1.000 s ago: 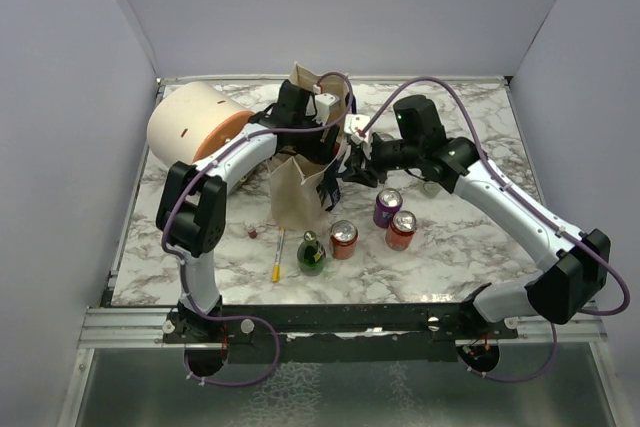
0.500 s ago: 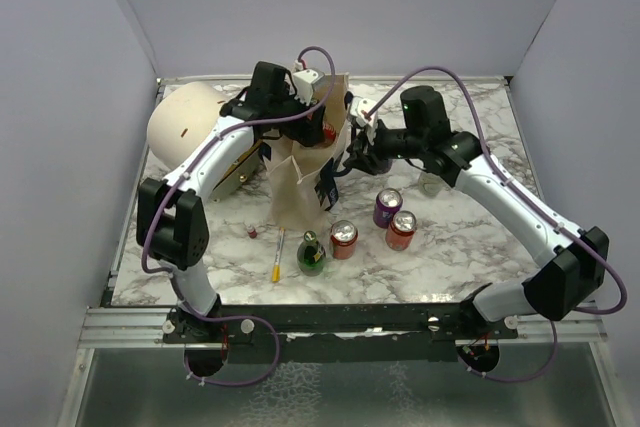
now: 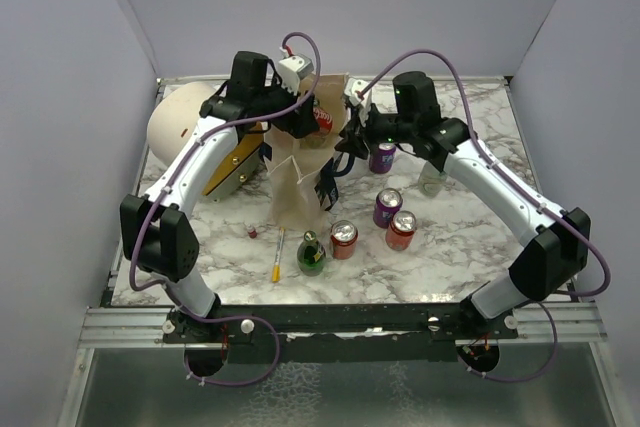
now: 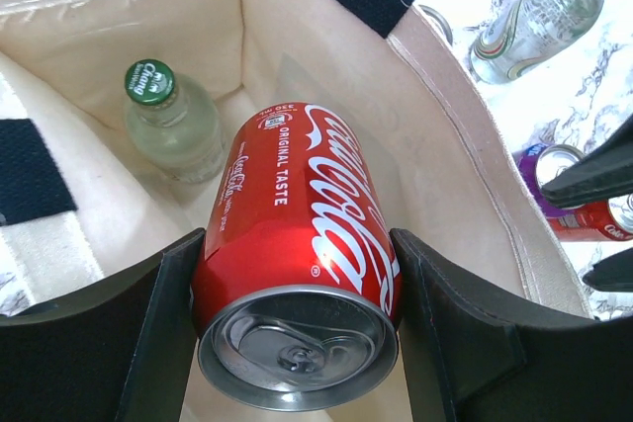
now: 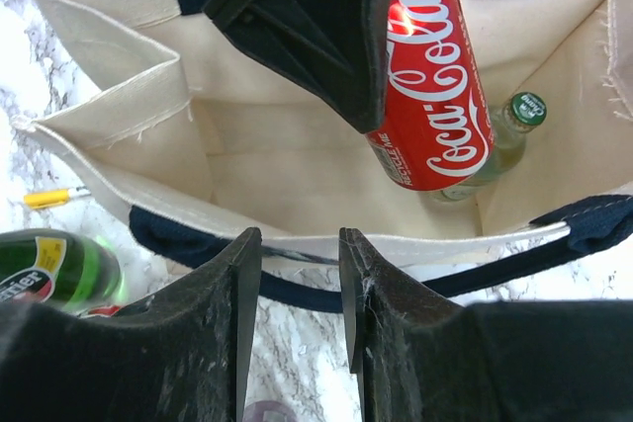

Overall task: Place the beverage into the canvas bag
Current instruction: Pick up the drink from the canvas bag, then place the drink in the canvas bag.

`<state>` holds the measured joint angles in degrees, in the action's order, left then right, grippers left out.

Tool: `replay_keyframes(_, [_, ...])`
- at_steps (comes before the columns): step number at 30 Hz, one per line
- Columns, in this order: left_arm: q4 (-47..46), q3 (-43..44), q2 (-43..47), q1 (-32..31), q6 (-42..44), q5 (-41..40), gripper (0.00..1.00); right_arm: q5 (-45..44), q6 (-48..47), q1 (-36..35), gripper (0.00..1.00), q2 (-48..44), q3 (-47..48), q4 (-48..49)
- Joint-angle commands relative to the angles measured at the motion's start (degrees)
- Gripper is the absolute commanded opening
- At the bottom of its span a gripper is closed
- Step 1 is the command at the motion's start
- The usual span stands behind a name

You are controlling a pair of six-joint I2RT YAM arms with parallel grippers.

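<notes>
My left gripper [image 3: 316, 119] is shut on a red Coca-Cola can [image 4: 302, 234], held lying tilted in the open mouth of the cream canvas bag [image 3: 295, 197]. From the right wrist the can [image 5: 435, 86] hangs inside the bag's walls [image 5: 277, 155], above a green-capped glass bottle [image 5: 514, 126] standing on the bag's floor. My right gripper [image 5: 295, 244] is at the bag's right rim, jaws apart. The rim and a navy handle [image 5: 584, 219] cross the gap between them. Nothing is pinched.
A cream-and-orange drum [image 3: 185, 127] lies left of the bag. On the marble are two purple cans [image 3: 383, 155] [image 3: 387, 207], two red cans [image 3: 401, 230] [image 3: 343, 239], a green bottle [image 3: 311, 253], a yellow pen [image 3: 277, 257] and a clear bottle [image 4: 534, 22].
My left arm has swung back and to the left, bringing the can over the bag's mouth. The right gripper has moved farther back along the bag's right rim, uncovering a purple can.
</notes>
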<state>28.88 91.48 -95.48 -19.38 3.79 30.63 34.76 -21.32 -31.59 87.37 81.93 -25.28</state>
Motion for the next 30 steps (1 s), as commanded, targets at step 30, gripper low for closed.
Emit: replay_keyframes(30, [4.63,9.43,-5.69,-3.81,2.29,-12.7,0.0,-22.06,23.11,2.5,0.64,8.46,14.26,2.11])
